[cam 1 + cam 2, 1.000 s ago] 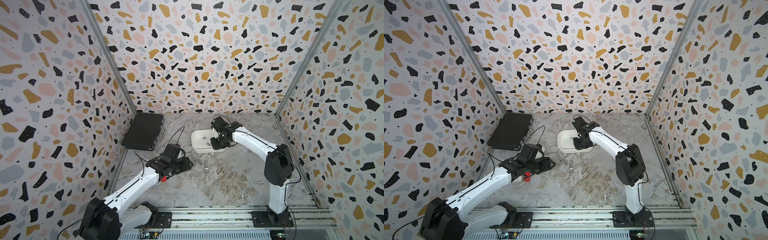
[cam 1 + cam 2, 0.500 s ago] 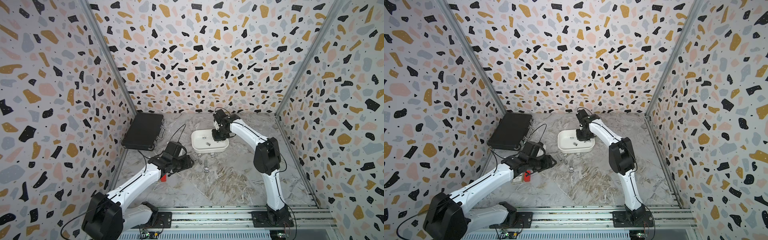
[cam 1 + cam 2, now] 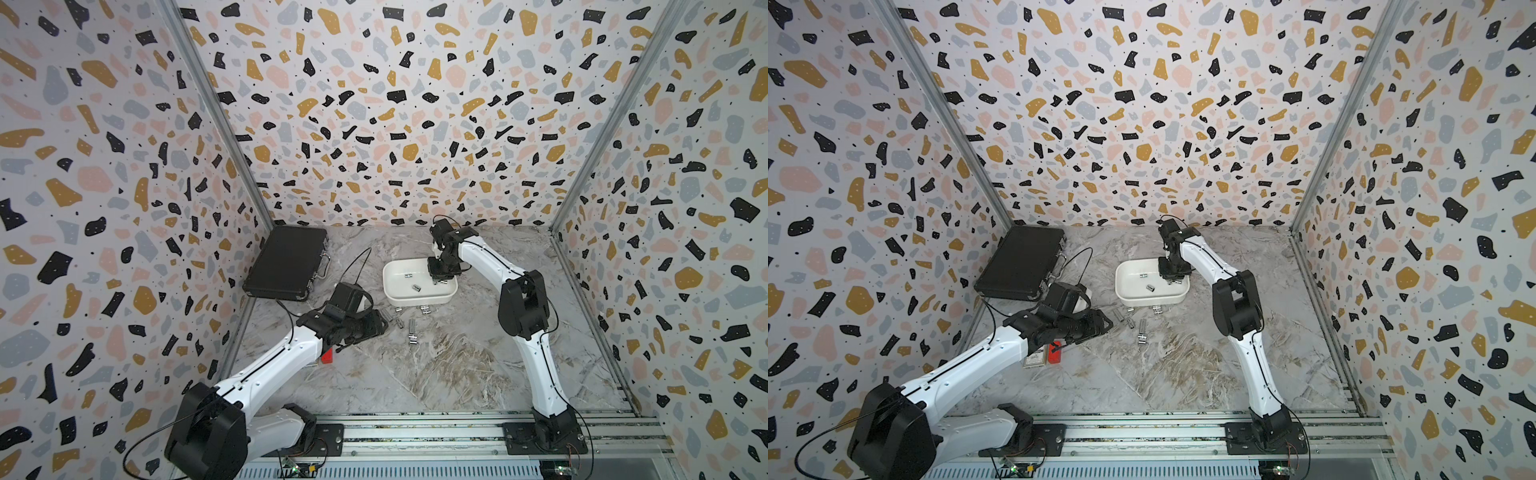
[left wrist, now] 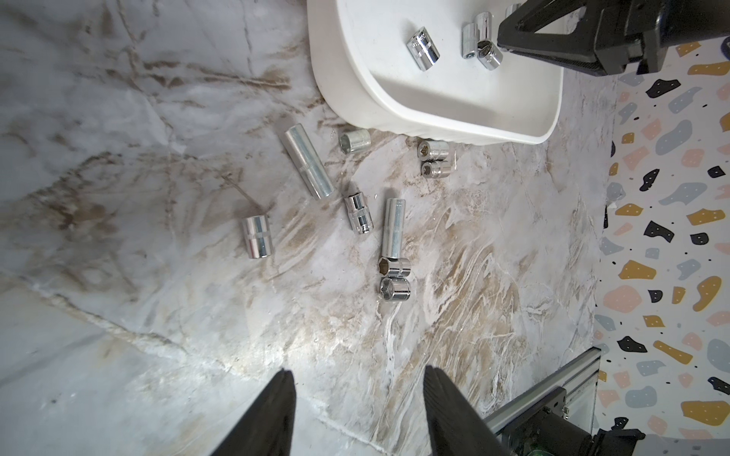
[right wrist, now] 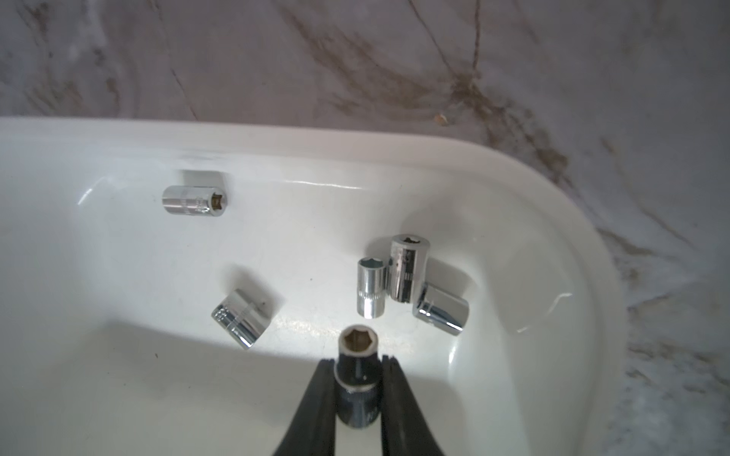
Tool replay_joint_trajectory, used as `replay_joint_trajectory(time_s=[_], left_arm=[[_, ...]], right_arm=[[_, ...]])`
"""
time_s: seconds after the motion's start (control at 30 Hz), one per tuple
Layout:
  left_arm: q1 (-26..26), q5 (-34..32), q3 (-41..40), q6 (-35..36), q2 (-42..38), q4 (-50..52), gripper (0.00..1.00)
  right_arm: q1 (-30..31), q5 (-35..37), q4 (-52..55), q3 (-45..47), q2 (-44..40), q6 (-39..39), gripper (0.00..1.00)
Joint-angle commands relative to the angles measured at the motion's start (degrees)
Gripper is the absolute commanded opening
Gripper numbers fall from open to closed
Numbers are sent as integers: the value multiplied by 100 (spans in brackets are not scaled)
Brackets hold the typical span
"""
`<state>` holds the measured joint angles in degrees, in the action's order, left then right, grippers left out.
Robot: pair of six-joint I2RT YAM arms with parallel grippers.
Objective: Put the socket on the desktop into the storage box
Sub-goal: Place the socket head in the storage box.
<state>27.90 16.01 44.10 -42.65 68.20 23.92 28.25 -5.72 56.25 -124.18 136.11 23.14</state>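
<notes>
Small chrome hex socket [image 5: 357, 389], lower centre: is clamped in right gripper [image 5: 357, 365], lately swung nose-down, apparently, over white rounded plastic storage box [image 5: 513, 166]; release is awaited.

The socket [image 5: 357, 375] in my right gripper [image 5: 358, 360] looked like mirror-bright chromed metal, as did the other sockets [image 5: 409, 272] inside the storage box [image 5: 276, 134], itself smooth, glossy white plastic, while my fingers [image 5: 318, 410] were matt black and the desktop [image 5: 355, 59] under the storage box showed a smooth, faintly sheened marble-look finish.
</notes>
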Motion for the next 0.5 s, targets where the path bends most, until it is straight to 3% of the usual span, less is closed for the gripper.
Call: replay_joint_trajectory(time_s=[0.0,0.47], left_arm=[[-38,-27,32,85,26,-160,56],[-74,-41,11,82,35,-142,56]], right_arm=[[-20,79,207,-244,-15,31,21],[-26,71,220,-222,-145,42,36]])
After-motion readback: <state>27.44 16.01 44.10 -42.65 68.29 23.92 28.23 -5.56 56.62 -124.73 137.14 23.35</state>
